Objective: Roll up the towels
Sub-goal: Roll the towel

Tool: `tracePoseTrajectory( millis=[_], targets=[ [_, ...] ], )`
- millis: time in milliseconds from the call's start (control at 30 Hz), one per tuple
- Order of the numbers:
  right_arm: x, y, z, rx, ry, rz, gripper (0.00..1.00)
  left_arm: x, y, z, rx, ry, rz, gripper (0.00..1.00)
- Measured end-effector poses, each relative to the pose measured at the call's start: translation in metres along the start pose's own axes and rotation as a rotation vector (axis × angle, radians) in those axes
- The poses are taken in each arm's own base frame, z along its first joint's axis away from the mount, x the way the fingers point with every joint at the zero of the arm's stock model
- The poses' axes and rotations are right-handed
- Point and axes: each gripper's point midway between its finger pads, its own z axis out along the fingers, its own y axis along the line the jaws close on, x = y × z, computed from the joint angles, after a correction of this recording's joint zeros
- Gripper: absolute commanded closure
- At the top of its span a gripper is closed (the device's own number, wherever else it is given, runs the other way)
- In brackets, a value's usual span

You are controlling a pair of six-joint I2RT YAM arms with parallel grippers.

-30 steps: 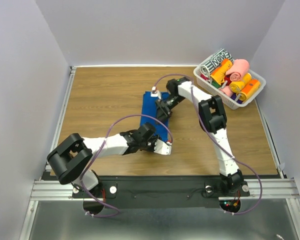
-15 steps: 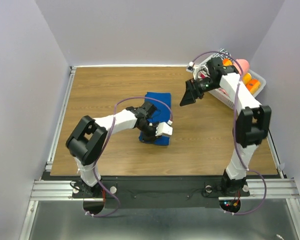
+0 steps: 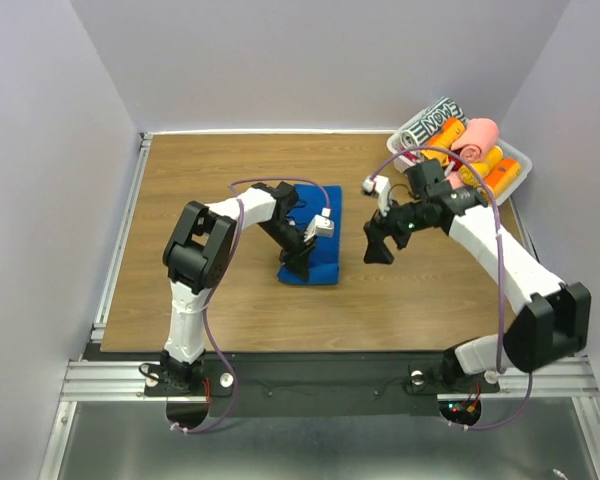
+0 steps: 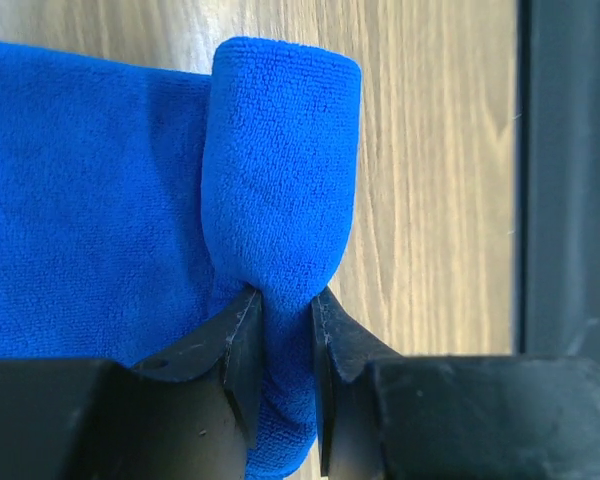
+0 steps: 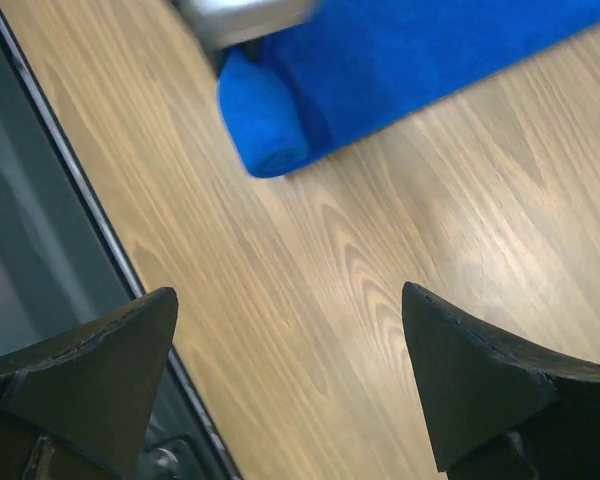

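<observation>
A royal blue towel [image 3: 320, 215] lies on the wooden table [image 3: 200, 200], its near end rolled up [image 4: 280, 170]. My left gripper [image 3: 296, 260] is shut on that rolled end; in the left wrist view both black fingers [image 4: 242, 340] pinch the blue cloth [image 4: 80, 200]. Just right of the towel, my right gripper [image 3: 379, 243] hovers open over bare wood, holding nothing. The right wrist view shows the towel's roll [image 5: 265, 120] ahead of the wide-spread fingertips [image 5: 150, 320]. A salmon pink towel [image 3: 477, 136] lies rolled in the basket.
At the back right corner stands a white basket [image 3: 518, 162] with orange rolls [image 3: 495, 172] and a black-and-white patterned roll [image 3: 432, 120]. Grey walls close in the table on three sides. A metal rail [image 3: 120, 220] runs along the left edge.
My right gripper left the blue towel, swung to the basket and came back beside the towel, open. The left arm turned its gripper on the spot, still gripping the towel's roll.
</observation>
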Motion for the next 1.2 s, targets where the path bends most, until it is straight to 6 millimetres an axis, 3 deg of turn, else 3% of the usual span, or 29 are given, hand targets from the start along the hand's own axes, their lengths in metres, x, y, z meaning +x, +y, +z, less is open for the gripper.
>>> tracePoseTrajectory(
  millis=[167,233,400,500,867,967,1000,1067,1200],
  targets=[
    [0.001,0.042,0.015,0.045,0.030,-0.251,0.04,-0.001,0.003,-0.001,0.070,-0.023,-0.094,0.72],
    [0.001,0.060,0.033,0.048,0.035,-0.365,0.03,-0.002,0.003,-0.001,0.090,-0.024,-0.124,0.72],
    [0.020,0.075,0.081,0.073,0.105,-0.507,0.05,-0.003,0.005,-0.002,0.129,-0.022,-0.192,0.69],
    [0.024,0.065,0.106,0.135,0.124,-0.596,0.05,-0.004,0.006,-0.002,0.144,-0.013,-0.217,0.69],
    [0.020,0.051,0.159,0.191,0.122,-0.727,0.10,-0.004,0.007,-0.003,0.175,-0.004,-0.269,0.68],
    [0.030,0.047,0.168,0.185,0.138,-0.738,0.22,-0.004,0.007,-0.003,0.175,-0.005,-0.270,0.68],
    [0.033,0.046,0.170,0.182,0.145,-0.737,0.30,-0.004,0.007,-0.003,0.175,-0.005,-0.270,0.67],
    [0.038,0.042,0.176,0.181,0.156,-0.743,0.35,-0.004,0.007,-0.003,0.175,-0.005,-0.270,0.67],
    [0.036,0.035,0.182,0.194,0.146,-0.750,0.53,-0.004,0.007,-0.004,0.176,-0.011,-0.272,0.63]
  ],
)
